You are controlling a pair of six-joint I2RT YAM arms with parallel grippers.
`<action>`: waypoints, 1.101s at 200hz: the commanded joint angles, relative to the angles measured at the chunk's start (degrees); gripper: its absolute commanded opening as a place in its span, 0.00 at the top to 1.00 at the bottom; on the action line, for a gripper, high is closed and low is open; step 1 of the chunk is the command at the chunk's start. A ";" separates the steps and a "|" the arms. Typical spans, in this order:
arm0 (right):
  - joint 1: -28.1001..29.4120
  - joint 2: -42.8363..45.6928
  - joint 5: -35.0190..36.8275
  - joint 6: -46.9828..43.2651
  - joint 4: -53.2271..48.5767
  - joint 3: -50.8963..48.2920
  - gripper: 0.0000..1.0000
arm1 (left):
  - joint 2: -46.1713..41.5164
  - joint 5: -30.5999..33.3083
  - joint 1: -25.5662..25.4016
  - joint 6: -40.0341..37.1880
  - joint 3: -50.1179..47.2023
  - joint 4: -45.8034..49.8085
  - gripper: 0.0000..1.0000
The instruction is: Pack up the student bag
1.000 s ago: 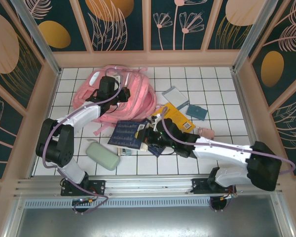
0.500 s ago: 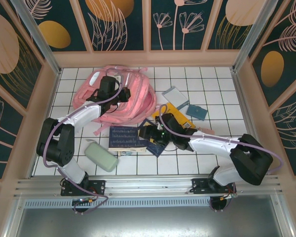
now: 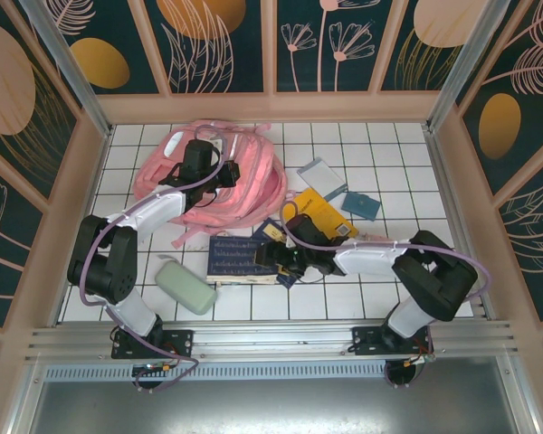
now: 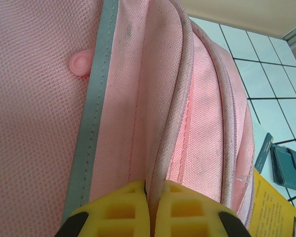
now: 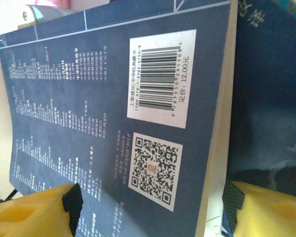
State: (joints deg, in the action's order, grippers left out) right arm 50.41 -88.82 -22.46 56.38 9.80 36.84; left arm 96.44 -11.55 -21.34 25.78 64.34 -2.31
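Note:
The student bag (image 3: pixel 253 181) is a big pink backpack lying at the back left of the tiled floor. In the left wrist view its mesh and grey strip (image 4: pixel 93 98) fill the left of the frame. My left gripper (image 3: pixel 224 172) is shut, its yellow fingertips (image 4: pixel 123 210) pinching a raised pink seam of the bag (image 4: pixel 197 113). A dark blue book (image 3: pixel 240 258) lies flat in front of the bag, back cover up with barcode and QR code (image 5: pixel 153 168). My right gripper (image 3: pixel 276 258) stands open over the book's right end, one finger (image 5: pixel 29 212) over the cover, the other past its page edge.
A mint green case (image 3: pixel 187 286) lies near the front left. A yellow book (image 3: pixel 321 212), a teal wallet (image 3: pixel 360 205) and a pale notebook (image 3: pixel 319 174) lie right of the bag. A second dark blue book (image 3: pixel 288 274) sits under the right gripper. Wooden walls ring the floor.
My right gripper has opened and let go of the dark blue book, which now lies flat a little nearer the front. The right arm has swung lower. The left arm has not moved.

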 commanded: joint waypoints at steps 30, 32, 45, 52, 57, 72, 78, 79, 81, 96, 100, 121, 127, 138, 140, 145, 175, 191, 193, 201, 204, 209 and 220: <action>1.38 2.46 -3.79 9.57 13.58 -7.46 0.29 | -0.25 -0.58 -0.19 -1.00 1.85 -1.65 1.00; 1.47 2.28 -3.64 9.61 13.49 -7.17 0.29 | -0.22 -0.58 -0.23 -1.00 1.85 -1.65 1.00; 1.82 0.97 -3.50 9.63 14.00 -5.64 0.32 | -0.36 -0.58 -0.19 -1.08 1.85 -1.65 1.00; 1.59 -0.06 -4.02 9.63 15.17 -4.95 0.34 | -0.45 -0.58 -0.21 -1.08 1.78 -1.64 1.00; 1.48 -0.82 -4.21 9.63 15.68 -4.43 0.37 | -0.53 -0.60 -0.21 -1.08 1.76 -1.57 1.00; 1.02 -2.89 -4.55 9.54 16.73 -2.89 0.49 | -0.80 -0.34 -0.21 -1.42 1.52 -1.56 1.00; 0.96 -3.36 -4.69 9.50 16.98 -2.16 0.53 | -0.90 -0.16 -0.20 -1.52 1.34 -1.56 1.00; 0.94 -3.46 -4.74 9.47 16.95 -2.05 0.54 | -0.95 -0.15 -0.20 -1.52 1.33 -1.56 1.00; 0.94 -3.62 -4.78 9.41 16.99 -1.82 0.55 | -1.05 -0.07 -0.19 -1.52 1.26 -1.56 1.00; 1.05 -4.32 -4.45 8.86 16.13 -0.02 0.66 | -1.08 0.04 -0.20 -1.60 1.14 -1.65 1.00; 1.05 -4.46 -4.23 8.84 15.84 0.29 0.69 | -1.08 0.05 -0.19 -1.66 1.19 -1.65 1.00; 0.66 -4.43 -3.76 9.22 15.45 1.17 0.82 | -0.99 0.21 -0.19 -1.87 1.49 -1.33 1.00; 0.57 -3.91 -3.36 9.46 15.02 1.15 0.84 | -1.08 0.38 -0.23 -1.92 1.44 -1.30 1.00; 0.49 -1.98 -3.03 9.58 14.66 1.04 0.85 | -1.32 0.61 -0.19 -1.96 1.37 -1.30 1.00; 0.52 -1.56 -2.99 9.55 14.46 1.04 0.85 | -1.27 0.64 -0.19 -1.96 1.40 -1.30 1.00; 0.48 -0.37 -2.79 9.33 13.58 1.19 0.86 | -1.34 0.59 -0.23 -1.84 1.41 -1.21 1.00; 0.18 10.05 1.06 6.44 2.92 2.59 0.88 | -2.47 0.65 -0.10 -1.96 1.93 -0.97 1.00; -0.71 16.38 2.67 4.81 -2.83 3.09 0.88 | -3.13 0.23 -0.01 -2.04 2.45 -0.42 1.00; -0.85 17.25 2.86 4.62 -3.58 3.16 0.88 | -3.29 0.22 0.01 -2.05 2.46 -0.42 1.00; -1.55 20.38 3.64 3.79 -6.90 3.63 0.88 | -3.85 0.19 0.06 -2.22 2.63 -0.21 1.00; -1.94 21.53 3.95 3.54 -8.17 3.86 0.88 | -4.08 0.21 0.07 -2.30 2.78 -0.04 1.00; -2.54 23.43 4.29 3.13 -9.81 4.03 0.88 | -4.36 0.30 0.16 -2.37 3.09 0.27 1.00; -4.24 27.53 4.65 2.22 -13.31 4.53 0.88 | -5.05 0.22 0.40 -2.49 3.88 1.08 1.00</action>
State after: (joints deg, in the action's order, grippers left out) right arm 49.01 -69.34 -20.93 62.30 6.72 38.52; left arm 95.50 -11.29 -21.32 25.02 64.60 -0.99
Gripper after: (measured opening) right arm 0.125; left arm 0.064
